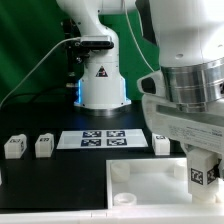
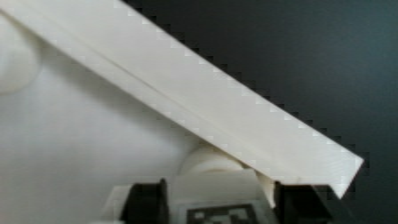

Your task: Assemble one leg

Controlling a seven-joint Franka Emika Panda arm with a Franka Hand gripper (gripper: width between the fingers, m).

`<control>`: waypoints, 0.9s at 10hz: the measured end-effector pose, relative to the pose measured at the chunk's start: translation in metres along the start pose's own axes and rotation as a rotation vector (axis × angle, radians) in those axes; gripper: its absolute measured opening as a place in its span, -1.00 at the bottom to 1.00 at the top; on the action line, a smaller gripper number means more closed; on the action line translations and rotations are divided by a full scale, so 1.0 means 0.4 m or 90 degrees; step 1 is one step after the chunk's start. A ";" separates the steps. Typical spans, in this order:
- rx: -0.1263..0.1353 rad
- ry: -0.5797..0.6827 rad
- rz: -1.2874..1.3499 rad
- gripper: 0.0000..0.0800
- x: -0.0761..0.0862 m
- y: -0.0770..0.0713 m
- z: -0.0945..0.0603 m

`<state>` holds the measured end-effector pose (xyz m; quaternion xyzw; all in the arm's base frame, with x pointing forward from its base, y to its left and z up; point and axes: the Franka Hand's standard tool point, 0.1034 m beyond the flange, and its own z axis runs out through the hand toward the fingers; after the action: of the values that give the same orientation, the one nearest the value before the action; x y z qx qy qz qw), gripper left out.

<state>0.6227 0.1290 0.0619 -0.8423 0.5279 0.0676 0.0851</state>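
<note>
Near the exterior view's right, the arm's gripper (image 2: 222, 203) is clamped on the leg (image 1: 198, 176), its tag facing the camera, held upright over the right corner of the flat white tray piece (image 1: 143, 181). Beyond lie the marker board (image 1: 103, 138) and three loose legs: one (image 1: 162, 143) just to its right, two (image 1: 14, 147) (image 1: 44, 145) to its left. Farthest stands the robot base (image 1: 101, 85).

The pincer (image 1: 200, 172) stands over the tray (image 1: 150, 180), at its corner toward the exterior view's right, with a leg (image 1: 198, 177) between its fingers. Behind the pincer, a second leg (image 1: 162, 144) stands on the tabletop (image 1: 50, 185) just beside the marker board (image 1: 100, 138). Well off toward the exterior view's left stand a third leg (image 1: 44, 146) and a fourth leg (image 1: 14, 147).
</note>
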 end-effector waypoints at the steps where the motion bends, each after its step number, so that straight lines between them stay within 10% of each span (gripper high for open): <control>1: 0.012 0.000 0.085 -0.28 0.000 -0.005 0.001; 9: 0.090 -0.021 0.543 -0.24 0.010 -0.035 0.005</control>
<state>0.6369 0.1318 0.0600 -0.5395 0.8308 0.0742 0.1152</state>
